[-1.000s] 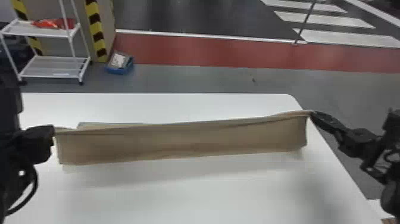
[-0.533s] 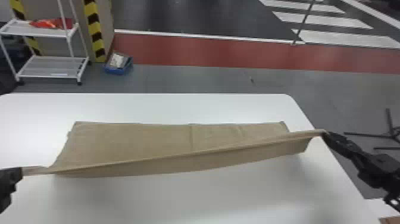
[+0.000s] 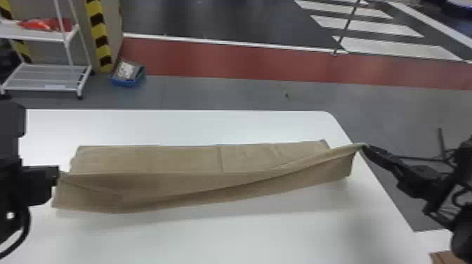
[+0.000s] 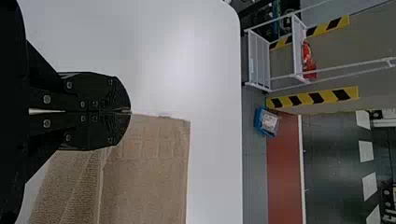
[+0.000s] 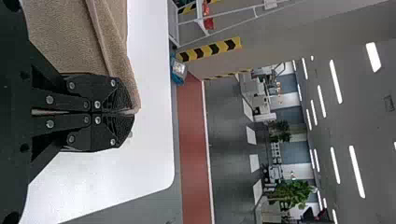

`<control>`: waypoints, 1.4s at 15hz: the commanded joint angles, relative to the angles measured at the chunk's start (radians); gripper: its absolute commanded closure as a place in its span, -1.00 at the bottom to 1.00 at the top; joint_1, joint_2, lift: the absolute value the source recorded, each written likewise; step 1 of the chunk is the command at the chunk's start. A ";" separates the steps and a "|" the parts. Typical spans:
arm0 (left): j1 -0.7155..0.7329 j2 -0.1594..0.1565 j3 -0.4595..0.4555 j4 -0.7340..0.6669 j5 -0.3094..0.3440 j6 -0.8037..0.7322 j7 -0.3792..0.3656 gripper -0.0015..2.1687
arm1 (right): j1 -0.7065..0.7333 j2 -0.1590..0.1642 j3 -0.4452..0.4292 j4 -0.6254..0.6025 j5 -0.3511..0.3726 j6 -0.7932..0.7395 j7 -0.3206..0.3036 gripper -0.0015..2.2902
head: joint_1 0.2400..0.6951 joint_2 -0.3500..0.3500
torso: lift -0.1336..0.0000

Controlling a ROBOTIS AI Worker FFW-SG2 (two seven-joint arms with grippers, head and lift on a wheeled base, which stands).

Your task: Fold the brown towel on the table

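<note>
Towel: the brown towel runs long and low across the middle of the head view, its far part flat on the desk, its near part drawn up at both ends over that, with a crease slanting down from the right end toward the lower left.
Left gripper: at the left of the head view; in the left wrist view its fingers are pressed together on a corner of the towel.
Right gripper: right of centre in the head view, by the desk's right edge; its fingers are clamped together too, pinching the towel's other near corner.
Desk: white, filling much of the lower frame, with a rounded far corner.
Rack: white, upper left, something red on its upper shelf.
Bin: blue, on the floor just right of the rack, pale stuff inside.
Floor: a red strip crosses the upper part, white bars at the upper right.
</note>
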 commanded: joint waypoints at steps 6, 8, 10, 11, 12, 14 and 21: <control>-0.117 0.001 -0.021 0.201 -0.040 -0.116 0.006 0.63 | -0.188 -0.071 0.098 0.326 0.028 -0.106 -0.058 0.39 | 1.00 -0.63 | -0.77; -0.132 0.004 -0.018 0.231 -0.040 -0.119 0.006 0.63 | -0.206 -0.071 0.130 0.343 0.039 -0.110 -0.080 0.38 | 1.00 -0.60 | -0.77; -0.151 0.007 -0.021 0.254 -0.042 -0.119 0.000 0.63 | -0.208 -0.068 0.153 0.343 0.046 -0.106 -0.086 0.31 | 1.00 -0.56 | -0.77; -0.155 0.007 -0.021 0.262 -0.042 -0.122 -0.002 0.62 | -0.208 -0.067 0.161 0.343 0.046 -0.106 -0.089 0.30 | 1.00 -0.54 | -0.77; -0.158 0.007 -0.024 0.268 -0.043 -0.126 -0.006 0.58 | -0.208 -0.065 0.161 0.343 0.054 -0.100 -0.092 0.30 | 1.00 -0.52 | -0.77; -0.178 0.009 -0.041 0.297 -0.053 -0.138 -0.011 0.56 | -0.208 -0.068 0.161 0.343 0.060 -0.100 -0.098 0.30 | 1.00 -0.51 | -0.77; -0.246 0.006 -0.109 0.415 -0.116 -0.144 0.006 0.59 | -0.254 -0.088 0.166 0.413 0.073 -0.106 -0.133 0.30 | 1.00 -0.57 | -0.76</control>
